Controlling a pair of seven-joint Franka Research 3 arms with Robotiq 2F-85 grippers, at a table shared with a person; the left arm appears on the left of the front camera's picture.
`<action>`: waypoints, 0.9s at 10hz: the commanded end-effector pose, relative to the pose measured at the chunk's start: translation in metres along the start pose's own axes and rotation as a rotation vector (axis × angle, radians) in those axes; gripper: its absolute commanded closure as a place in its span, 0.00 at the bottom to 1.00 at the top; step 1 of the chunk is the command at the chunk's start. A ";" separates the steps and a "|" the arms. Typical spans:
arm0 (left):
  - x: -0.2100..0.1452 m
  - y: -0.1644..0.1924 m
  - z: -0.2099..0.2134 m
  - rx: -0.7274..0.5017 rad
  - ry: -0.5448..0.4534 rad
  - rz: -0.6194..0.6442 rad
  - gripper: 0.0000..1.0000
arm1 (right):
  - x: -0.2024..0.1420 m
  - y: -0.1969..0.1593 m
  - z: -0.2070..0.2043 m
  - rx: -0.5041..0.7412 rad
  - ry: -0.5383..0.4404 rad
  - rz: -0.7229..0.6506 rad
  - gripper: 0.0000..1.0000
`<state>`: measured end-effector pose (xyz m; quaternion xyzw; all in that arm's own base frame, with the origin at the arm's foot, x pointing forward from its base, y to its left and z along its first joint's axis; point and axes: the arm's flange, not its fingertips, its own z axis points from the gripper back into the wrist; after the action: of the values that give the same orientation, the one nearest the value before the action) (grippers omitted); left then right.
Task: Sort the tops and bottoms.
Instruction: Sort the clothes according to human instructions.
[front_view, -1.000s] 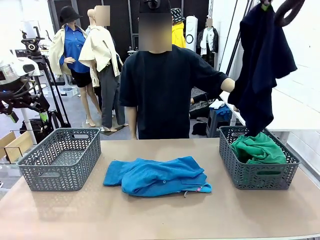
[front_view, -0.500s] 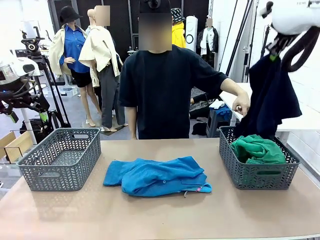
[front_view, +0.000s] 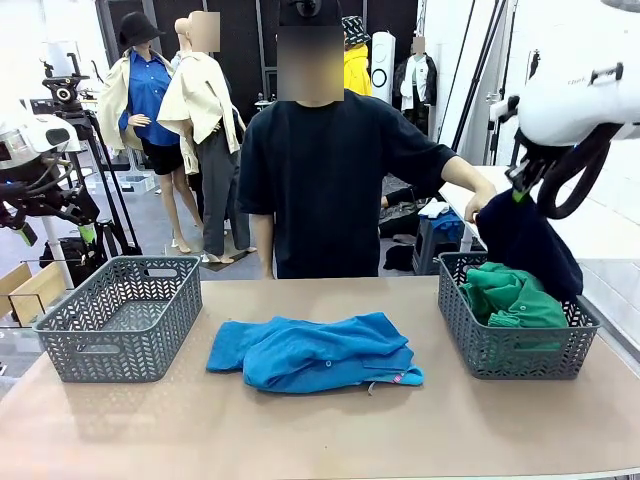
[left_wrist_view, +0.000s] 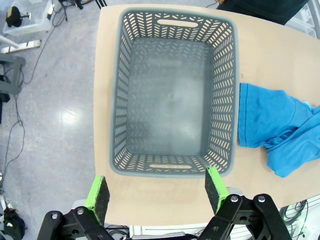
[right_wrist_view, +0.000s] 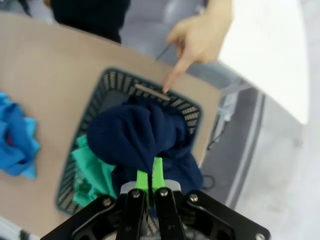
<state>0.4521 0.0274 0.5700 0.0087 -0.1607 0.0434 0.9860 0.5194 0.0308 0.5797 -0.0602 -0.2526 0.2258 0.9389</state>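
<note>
My right gripper (front_view: 517, 193) (right_wrist_view: 150, 179) is shut on the dark navy shirt (front_view: 530, 250) (right_wrist_view: 137, 137), which hangs down into the right grey basket (front_view: 505, 350) (right_wrist_view: 185, 107). A bright green top (front_view: 510, 298) (right_wrist_view: 92, 175) lies inside that basket. The blue bottoms (front_view: 315, 352) (left_wrist_view: 272, 127) lie in a heap at the middle of the table, a small pink tag (front_view: 398, 378) at their front right. The person's hand (front_view: 480, 208) (right_wrist_view: 192, 42) reaches to the basket's far rim, one finger pointing down at it. My left gripper (left_wrist_view: 156, 192) hangs open high over the empty left grey basket (front_view: 120, 315) (left_wrist_view: 172, 97).
The person in a black T-shirt (front_view: 325, 180) stands at the far side of the table (front_view: 320, 430). Bare tabletop runs along the front edge and between the baskets and the blue heap. A white surface (right_wrist_view: 265, 45) lies beyond the right basket.
My right gripper has come down with the navy shirt, from high above to just over the right basket. The person's hand has moved to the basket's far rim.
</note>
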 end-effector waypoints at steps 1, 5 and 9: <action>0.000 0.002 0.002 0.017 0.006 -0.005 0.00 | -0.012 0.003 -0.024 0.043 0.051 0.008 1.00; 0.000 0.002 0.002 0.017 0.006 -0.005 0.00 | -0.045 0.015 -0.081 0.158 0.191 -0.025 1.00; 0.000 0.002 0.002 0.017 0.006 -0.005 0.00 | -0.043 0.016 -0.081 0.171 0.204 -0.011 0.53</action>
<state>0.4521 0.0274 0.5700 0.0087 -0.1607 0.0434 0.9860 0.5201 0.0285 0.4807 -0.0137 -0.1369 0.2248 0.9646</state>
